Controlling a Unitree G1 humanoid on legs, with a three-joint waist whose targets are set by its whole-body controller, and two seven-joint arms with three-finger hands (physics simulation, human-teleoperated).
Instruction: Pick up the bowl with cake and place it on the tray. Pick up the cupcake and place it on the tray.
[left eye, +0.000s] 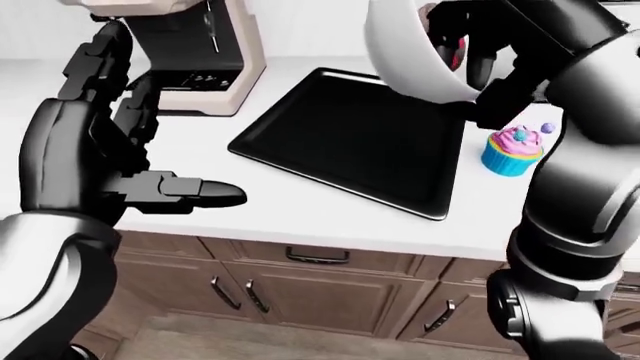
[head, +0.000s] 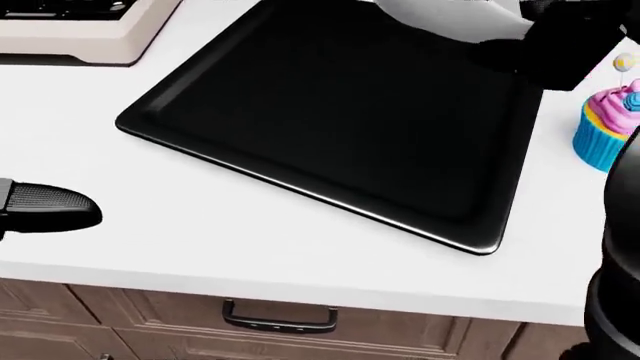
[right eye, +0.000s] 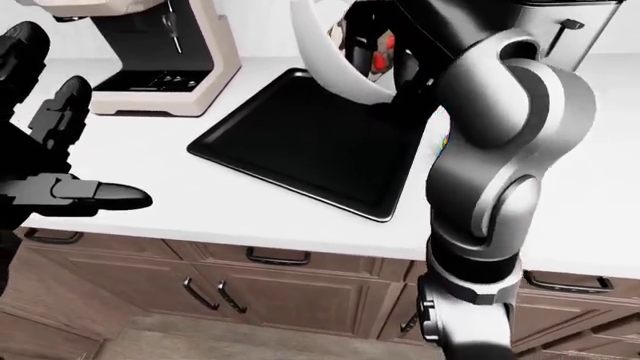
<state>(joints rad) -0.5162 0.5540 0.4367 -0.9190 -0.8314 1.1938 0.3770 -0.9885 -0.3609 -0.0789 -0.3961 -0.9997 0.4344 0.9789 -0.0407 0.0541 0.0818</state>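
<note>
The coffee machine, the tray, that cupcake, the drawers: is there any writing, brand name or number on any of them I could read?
There is no readable text in any view.
Coffee machine: no brand or label shows; the small dark marks on its base are too small to read.
Tray: plain black, unmarked.
Cupcake: only coloured icing and a blue wrapper, no print.
Bowl held up by the right hand: plain white.
Drawer fronts: plain wood with handles, no lettering.

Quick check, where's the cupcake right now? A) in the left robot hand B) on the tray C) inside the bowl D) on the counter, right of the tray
D: the cupcake stands on the white counter just past the right edge of the black tray, while the right robot hand holds the bowl tilted above the tray.
</note>
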